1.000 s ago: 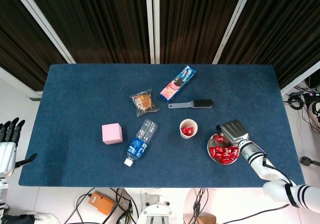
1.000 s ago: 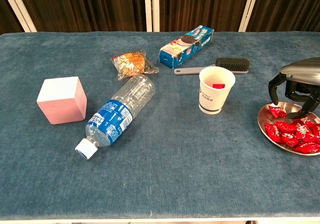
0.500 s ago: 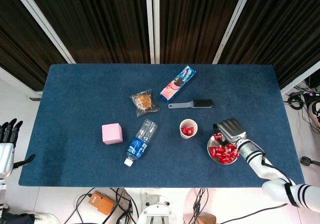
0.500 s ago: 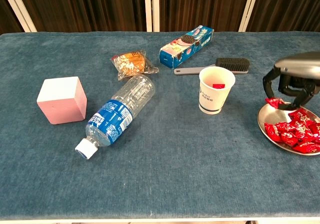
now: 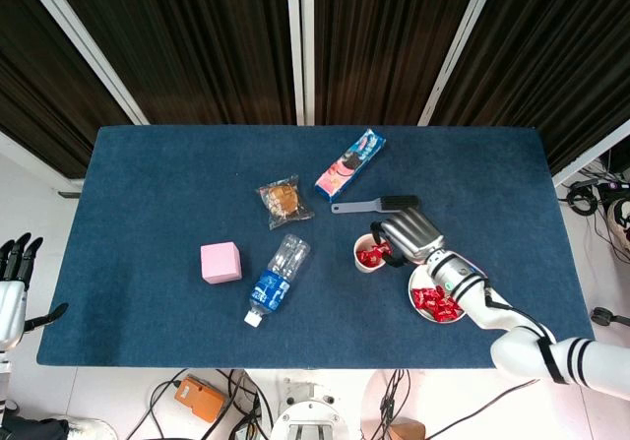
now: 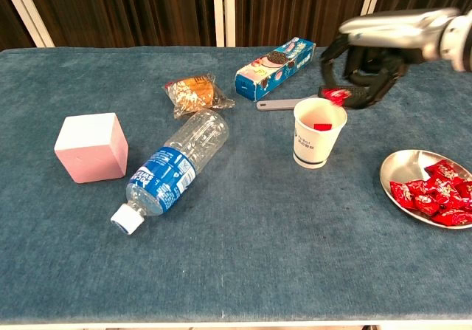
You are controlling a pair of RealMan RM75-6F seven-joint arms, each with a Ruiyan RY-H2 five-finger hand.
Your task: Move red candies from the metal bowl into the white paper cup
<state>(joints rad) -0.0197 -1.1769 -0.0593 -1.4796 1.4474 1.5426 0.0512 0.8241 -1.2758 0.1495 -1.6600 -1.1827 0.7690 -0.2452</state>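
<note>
The step in hand is the carry and drop: the right hand (image 6: pixel 363 66) hangs just above the white paper cup (image 6: pixel 318 132), and its fingers (image 6: pixel 380 83) are curled down and clamped on one red wrapped candy (image 6: pixel 337 94), which sits over the far rim of the cup. I judge the next move needs only a small shift toward the cup centre, then the fingers must come apart so the candy falls inside and not onto the blue cloth table (image 6: pixel 243 241). The cup has already red candy inside. The round metal bowl (image 6: pixel 424 184), w/ many more red candies, stands well apart on the right side, so the task is far from finished. The chest view shows the pinched candy clearly and the height of the hand over the cup; the head view hides this under the back of the hand, but it shows that the hand covers partly the cup mouth. Only the head view shows the left hand (image 5: pixel 14 281), beside the table edge, fingers apart & holding nothing
</note>
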